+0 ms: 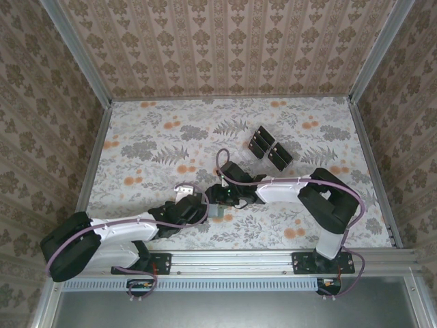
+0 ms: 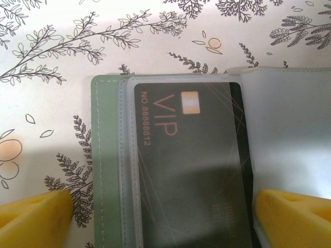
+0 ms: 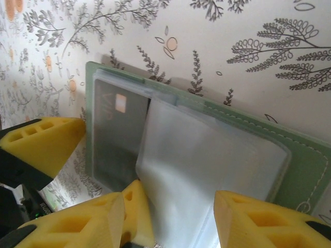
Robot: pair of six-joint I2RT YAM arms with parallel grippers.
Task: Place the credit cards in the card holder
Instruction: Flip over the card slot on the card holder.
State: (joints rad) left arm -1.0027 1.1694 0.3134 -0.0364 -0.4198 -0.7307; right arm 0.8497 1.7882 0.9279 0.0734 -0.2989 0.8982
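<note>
The sage-green card holder (image 2: 106, 170) lies open on the floral table, its clear sleeves facing up. One black credit card (image 2: 191, 165) marked VIP sits inside a sleeve. My left gripper (image 2: 163, 219) is open over the holder, one fingertip (image 2: 36, 217) on the table to its left and the other on the clear sleeve to the card's right. My right gripper (image 3: 170, 222) is open, its fingers either side of a loose clear sleeve page (image 3: 207, 165) of the card holder (image 3: 305, 170). More black credit cards (image 1: 268, 147) lie at the back right.
Both arms meet low at the table's middle near the front, the left gripper (image 1: 203, 205) close beside the right gripper (image 1: 224, 198). The spare cards rest in a clear tray (image 1: 260, 132). Patterned walls close in the table on three sides.
</note>
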